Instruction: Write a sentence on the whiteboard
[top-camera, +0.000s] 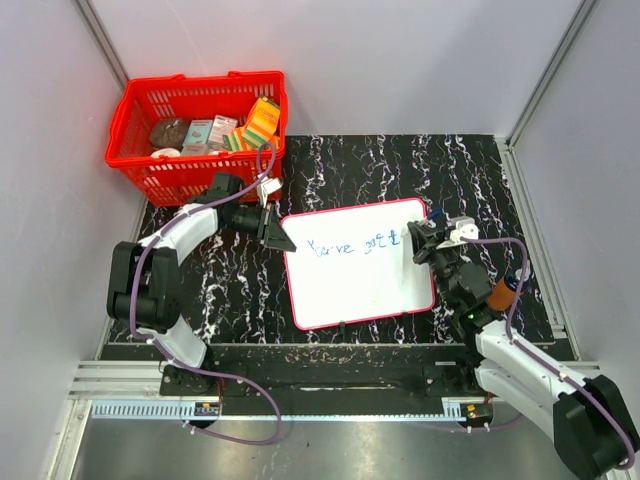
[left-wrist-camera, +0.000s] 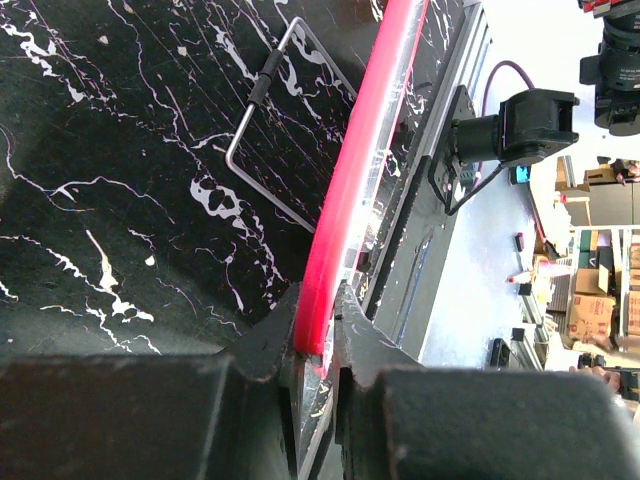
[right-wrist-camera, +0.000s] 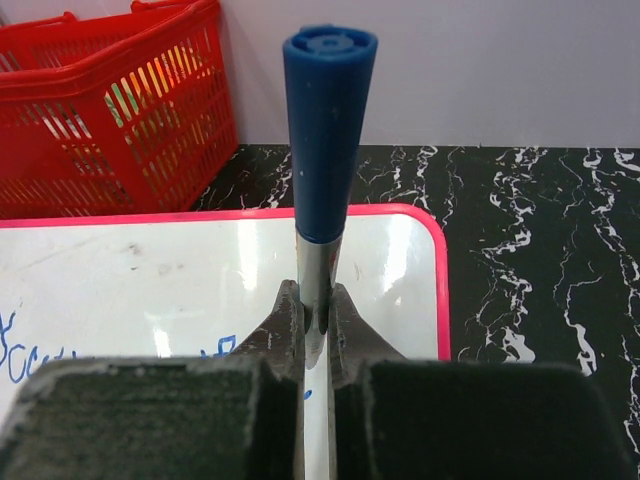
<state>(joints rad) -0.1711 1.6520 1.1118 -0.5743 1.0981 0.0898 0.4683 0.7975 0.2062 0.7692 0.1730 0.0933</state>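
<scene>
The whiteboard (top-camera: 355, 285) with its red frame stands at a slant on the black marble table. Blue handwriting (top-camera: 350, 247) runs in one line across its upper part and ends just left of my right gripper (top-camera: 420, 243). That gripper is shut on a blue-capped marker (right-wrist-camera: 325, 130), held upright over the board's right part (right-wrist-camera: 150, 280). The marker tip is hidden below the jaws. Bits of blue writing (right-wrist-camera: 25, 360) show at the left. My left gripper (top-camera: 283, 240) is shut on the board's upper left corner. In the left wrist view the red frame (left-wrist-camera: 350, 190) sits clamped between the fingertips (left-wrist-camera: 318, 320).
A red basket (top-camera: 200, 130) of groceries stands at the back left, also in the right wrist view (right-wrist-camera: 110, 110). A wire stand (left-wrist-camera: 270, 130) lies under the board's edge. An orange object (top-camera: 503, 292) sits beside the right arm. White walls enclose the table.
</scene>
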